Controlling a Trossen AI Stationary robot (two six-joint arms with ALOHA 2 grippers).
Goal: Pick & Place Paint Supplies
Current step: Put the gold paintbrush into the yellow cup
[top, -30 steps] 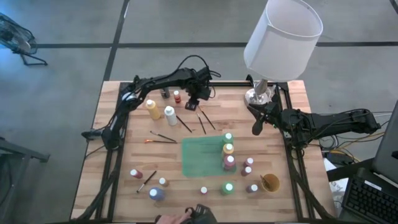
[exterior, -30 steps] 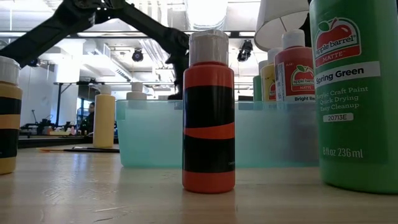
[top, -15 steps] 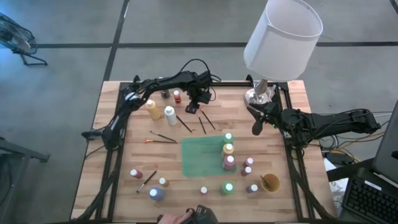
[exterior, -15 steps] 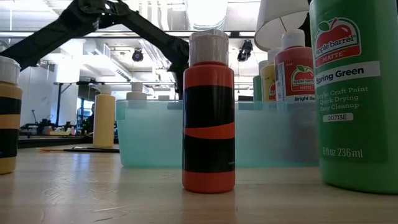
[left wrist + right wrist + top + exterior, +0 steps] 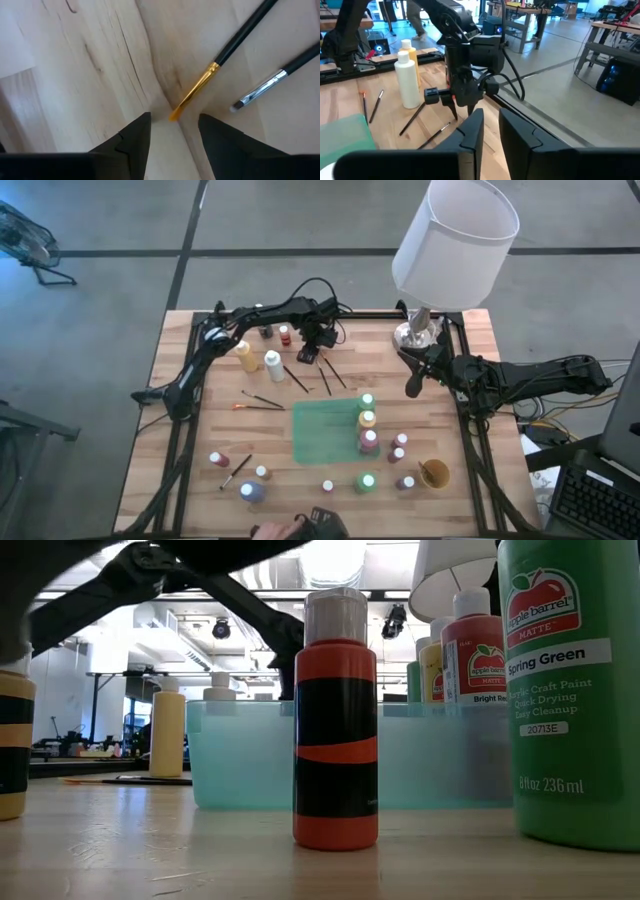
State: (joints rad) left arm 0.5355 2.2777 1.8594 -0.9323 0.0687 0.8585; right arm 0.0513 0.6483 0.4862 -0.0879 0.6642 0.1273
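Two thin dark-handled brushes point(image 5: 328, 374) lie on the wood at the far middle of the table. My left gripper point(image 5: 310, 353) points down just over them, open. In the left wrist view the bristle tip point(image 5: 174, 115) of the gold-ferruled brush point(image 5: 215, 65) lies in the gap between my fingertips, with no touch showing. A silver-ferruled brush point(image 5: 265, 86) lies beside it. Yellow point(image 5: 245, 355) and white point(image 5: 273, 363) bottles stand upright close by. My right gripper point(image 5: 412, 386) waits at the right, fingers almost together, holding nothing.
A green bin stands mid-table with bottles point(image 5: 368, 422) standing along its right side. More bottles stand near the front edge point(image 5: 250, 490). There is a tan cup point(image 5: 434, 473) at the front right and a lamp point(image 5: 455, 235) at the far right. A person's hand point(image 5: 285, 530) shows at the front edge.
My left gripper has come down toward the brushes at the far middle of the table, staying open. Brushes and bottles have not moved.
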